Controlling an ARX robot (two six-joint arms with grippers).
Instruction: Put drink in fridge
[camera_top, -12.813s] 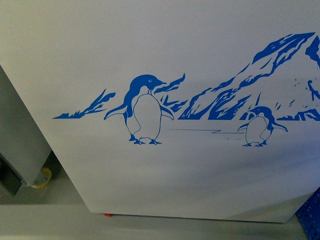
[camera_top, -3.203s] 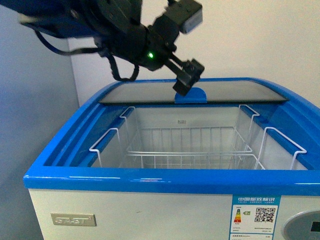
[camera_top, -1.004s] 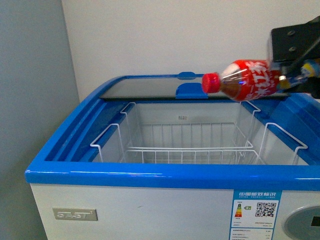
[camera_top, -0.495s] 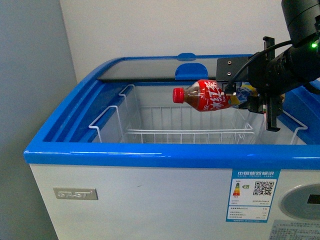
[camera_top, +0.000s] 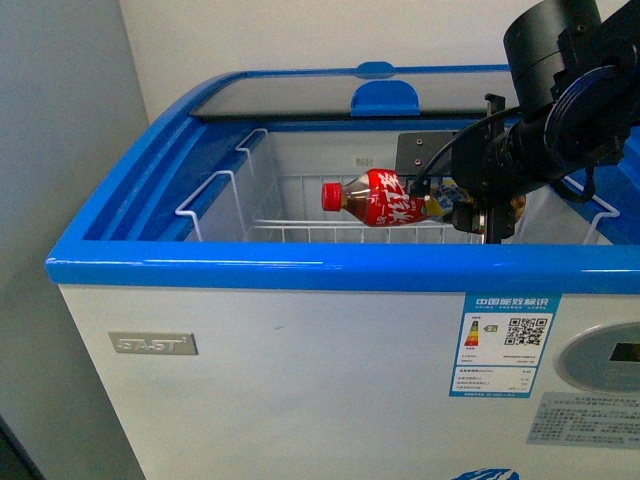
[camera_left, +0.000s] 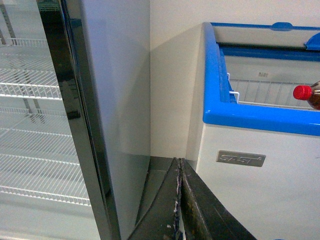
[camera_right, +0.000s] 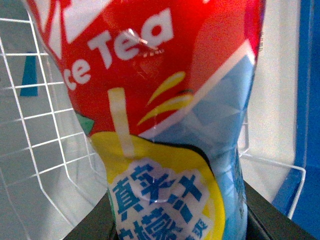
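Note:
The drink is an ice tea bottle (camera_top: 385, 208) with a red cap and red label, lying sideways, cap to the left. My right gripper (camera_top: 455, 210) is shut on its lower end, holding it inside the open fridge (camera_top: 300, 360), just above the white wire basket (camera_top: 300, 225). The right wrist view is filled by the bottle's label (camera_right: 160, 125) with basket wires behind. The glass lid (camera_top: 340, 100) is slid to the back. My left gripper (camera_left: 179, 200) is shut and empty, low beside the fridge's front left corner (camera_left: 220, 150); the bottle cap (camera_left: 302, 92) shows there.
A tall glass-door cabinet (camera_left: 45, 125) with wire shelves stands left of the fridge, with a narrow floor gap (camera_left: 160, 175) between them. A white wall runs behind. The fridge's blue rim (camera_top: 300, 270) borders the opening.
My right arm has lowered the bottle from above the rim down into the fridge opening and a little leftward. The view has tilted down slightly.

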